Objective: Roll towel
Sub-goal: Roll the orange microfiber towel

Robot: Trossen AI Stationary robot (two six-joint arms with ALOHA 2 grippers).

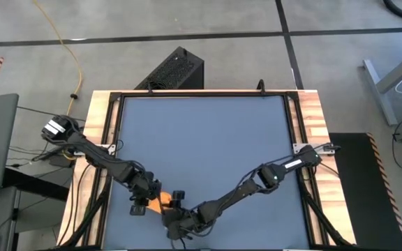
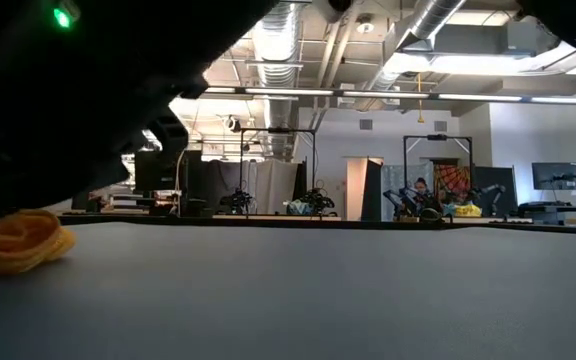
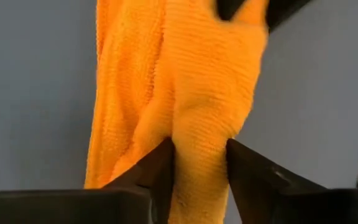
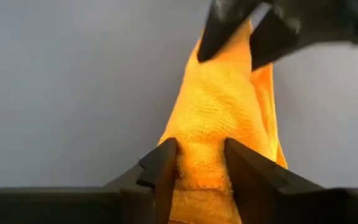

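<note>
You have the dark blue bench almost bare, with both arms reaching in to its near edge, left of centre, where they meet over the towel.

The towel lies on the bench there, gathered into a narrow, bunched strip between the two pincers rather than spread flat. In the low view it shows as a soft, folded lump resting on the surface.

Your left pincer straddles one end of the strip: its fingers stand a little apart with a ridge of cloth filling the gap, and the pads touch the fabric on both sides. Whether that is a firm pinch or a loosened one, you cannot tell from these views.

Your right pincer sits at the opposite end in the same way, fingers partly open around a hump of towel, cloth touching both pads. Each wrist view shows the other arm's fingertips at the far end of the strip.

Expect the towel to handle as light, limp and grippy terry: it will sag, bunch and unroll when let go, but it will not slip or break. Take hold at the ends of the strip, catching all the layers, so the roll stays tight.
</note>
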